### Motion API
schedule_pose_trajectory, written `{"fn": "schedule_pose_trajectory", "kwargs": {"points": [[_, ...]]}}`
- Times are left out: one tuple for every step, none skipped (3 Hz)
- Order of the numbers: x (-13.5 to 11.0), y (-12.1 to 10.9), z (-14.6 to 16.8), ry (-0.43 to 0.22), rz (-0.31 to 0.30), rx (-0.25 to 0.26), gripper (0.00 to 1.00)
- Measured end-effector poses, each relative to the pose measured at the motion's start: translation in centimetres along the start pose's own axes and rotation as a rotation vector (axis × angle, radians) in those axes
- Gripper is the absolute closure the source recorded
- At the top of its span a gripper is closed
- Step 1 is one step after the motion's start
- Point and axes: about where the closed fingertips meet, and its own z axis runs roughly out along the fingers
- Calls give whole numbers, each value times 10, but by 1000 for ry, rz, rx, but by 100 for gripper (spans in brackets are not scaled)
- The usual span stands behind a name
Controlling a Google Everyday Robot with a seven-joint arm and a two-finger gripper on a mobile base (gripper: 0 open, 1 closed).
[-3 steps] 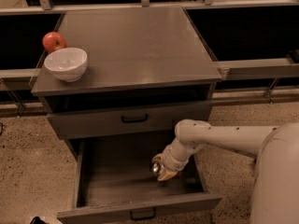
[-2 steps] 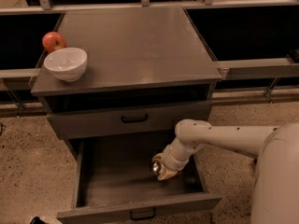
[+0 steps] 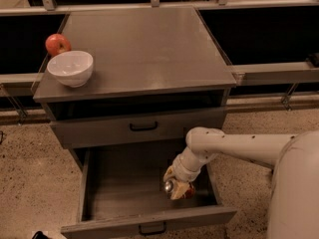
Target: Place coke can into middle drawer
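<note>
The middle drawer (image 3: 124, 195) is pulled wide open below the cabinet, its front with a small black handle toward the bottom. My gripper (image 3: 177, 187) reaches down into the drawer's right side. It is opening around the coke can (image 3: 175, 187), whose silver end faces left and whose red side shows at the right. The can is low in the drawer, near its floor; whether it touches the floor I cannot tell.
The grey cabinet top (image 3: 144, 49) carries a white bowl (image 3: 71, 67) and a red apple (image 3: 58, 44) at its left edge. The upper drawer front (image 3: 142, 127) is shut. My white arm (image 3: 239, 146) comes in from the right over speckled floor.
</note>
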Motion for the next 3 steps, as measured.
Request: {"fn": "schedule_pose_trajectory", "kwargs": {"points": [[0, 0, 0, 0, 0, 0, 12], [0, 0, 0, 0, 0, 0, 0], [0, 0, 0, 0, 0, 0, 0]]}}
